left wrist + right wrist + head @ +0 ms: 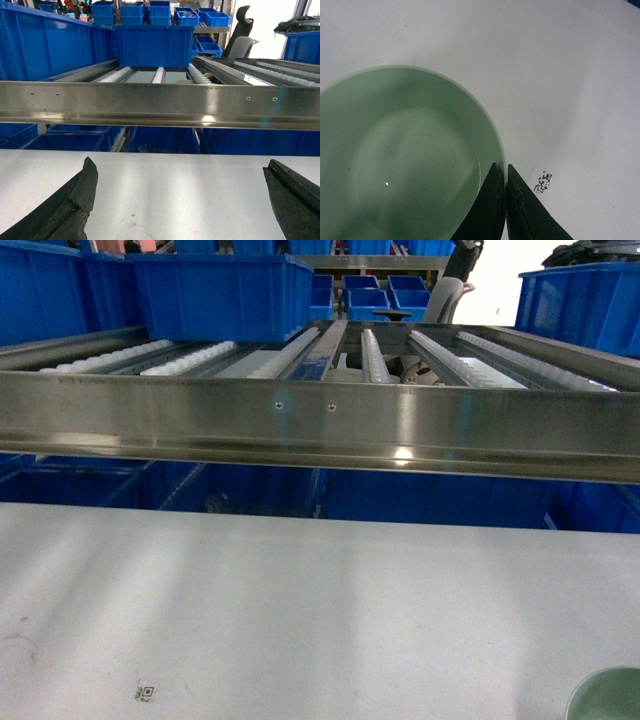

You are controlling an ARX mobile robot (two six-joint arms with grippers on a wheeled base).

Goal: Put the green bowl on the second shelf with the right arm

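Observation:
The green bowl (405, 160) fills the left of the right wrist view and sits on the white tabletop; only its rim (608, 696) shows at the bottom right corner of the head view. My right gripper (503, 167) is shut on the bowl's rim, one finger inside and one outside. The second shelf (330, 410), steel with white roller tracks and a shiny front rail, spans the head view above the table. My left gripper (180, 172) hangs open over bare tabletop, facing the shelf rail (160, 105).
A large blue bin (220, 290) stands on the shelf at back left; more blue bins sit behind and below. A small code sticker (543, 182) lies on the table beside the bowl, another (145, 693) at front left.

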